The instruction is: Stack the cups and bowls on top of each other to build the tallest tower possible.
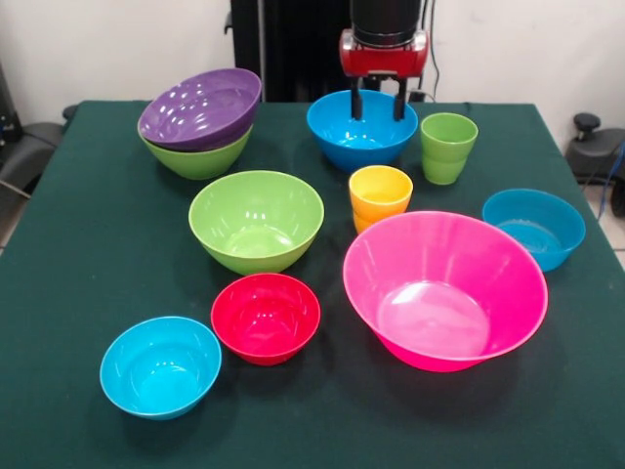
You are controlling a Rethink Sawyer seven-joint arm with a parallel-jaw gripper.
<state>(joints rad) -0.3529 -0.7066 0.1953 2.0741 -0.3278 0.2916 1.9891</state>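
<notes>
My gripper (378, 106) hangs open over the far blue bowl (361, 134), its two black fingers (357, 104) spread inside the bowl's rim and holding nothing. The tower (200, 122) at the far left is a purple bowl (199, 106) tilted in a lime green bowl (198, 159). A light green cup (447, 147) and a yellow-orange cup (379, 195) stand upright right of centre. A second lime green bowl (256, 220) sits mid-table, a huge pink bowl (444, 289) at the near right, a second blue bowl (534, 227) at the right, a red bowl (266, 317) and a cyan bowl (160, 365) near the front.
The table (78, 254) has a dark green cloth. The robot's black pedestal (288, 49) stands behind the far edge. Dark equipment (596, 147) sits beyond the right edge and a dark seat (29, 147) beyond the left.
</notes>
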